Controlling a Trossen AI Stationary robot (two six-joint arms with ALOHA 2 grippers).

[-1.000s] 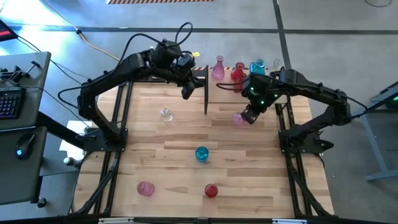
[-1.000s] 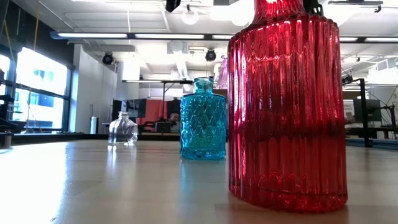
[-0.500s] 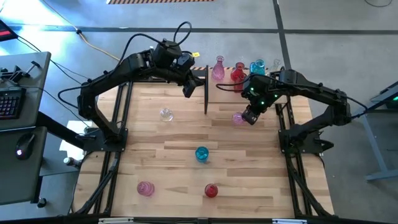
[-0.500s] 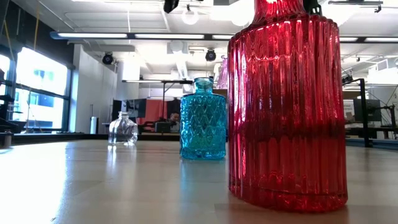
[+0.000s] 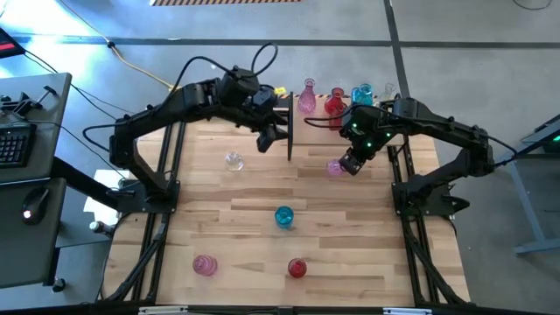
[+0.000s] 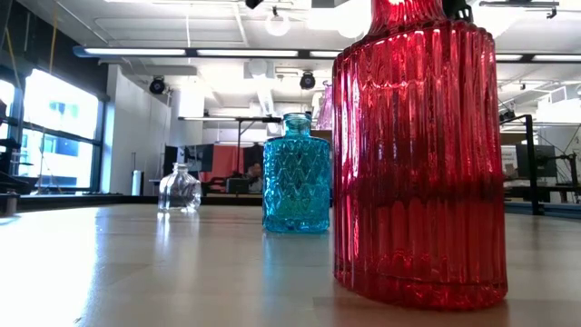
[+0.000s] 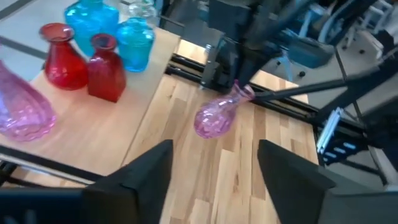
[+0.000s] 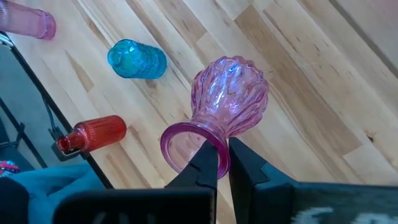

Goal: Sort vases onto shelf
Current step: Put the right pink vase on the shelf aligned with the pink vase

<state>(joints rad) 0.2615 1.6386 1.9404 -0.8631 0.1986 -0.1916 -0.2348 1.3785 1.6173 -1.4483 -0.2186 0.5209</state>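
While the right pincer (image 8: 222, 163) grips the pink vase (image 8: 229, 96), the left pincer (image 7: 214, 165) has spread wide.

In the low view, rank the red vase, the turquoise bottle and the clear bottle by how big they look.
1. red vase, by far the largest, though it stands nearest the camera
2. turquoise bottle
3. clear bottle, smallest and farthest back

True sizes stay unsure, since distance differs.
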